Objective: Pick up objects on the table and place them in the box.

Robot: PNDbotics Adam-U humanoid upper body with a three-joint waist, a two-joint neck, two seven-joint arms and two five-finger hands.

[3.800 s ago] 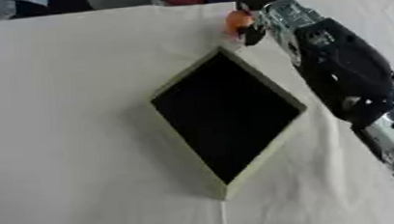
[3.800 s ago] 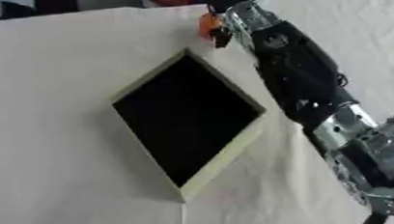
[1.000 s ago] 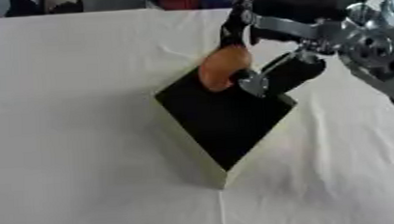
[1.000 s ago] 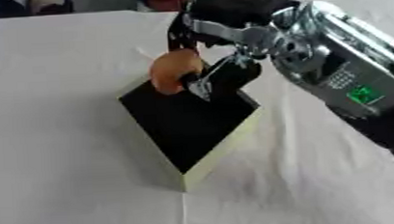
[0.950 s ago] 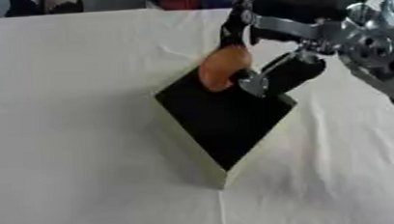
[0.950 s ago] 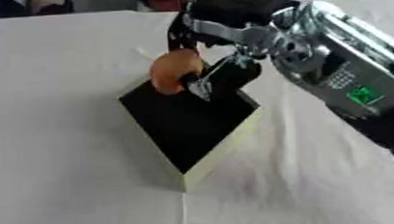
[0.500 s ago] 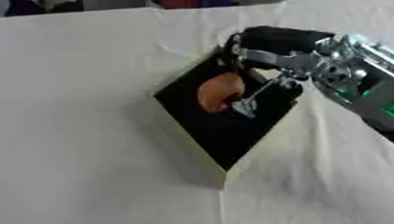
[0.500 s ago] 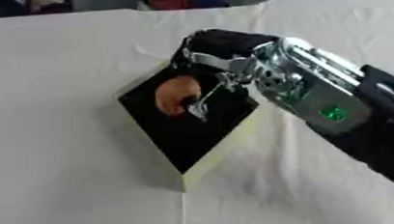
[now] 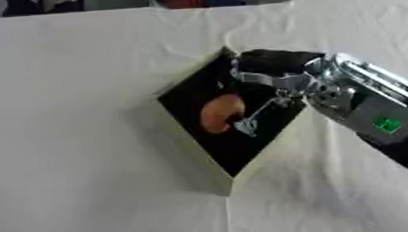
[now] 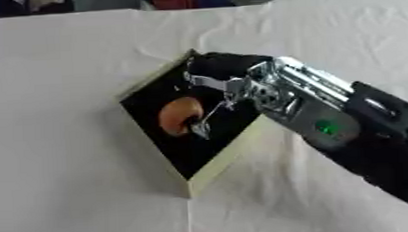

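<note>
White-clothed table point(image 9: 75, 94), black-lined box point(image 9: 197, 161) on it, set cornerwise

Nearly four seconds earlier the right hand point(image 9: 271, 79) reached to the far side of the surface point(image 9: 74, 84), at a small orange object point(image 9: 221, 113) beyond the box point(image 9: 187, 139). A second ago it carried that object above the box's far corner. Since then the hand came down into the box, and the orange object was still held in its fingers point(image 9: 247, 123).
</note>
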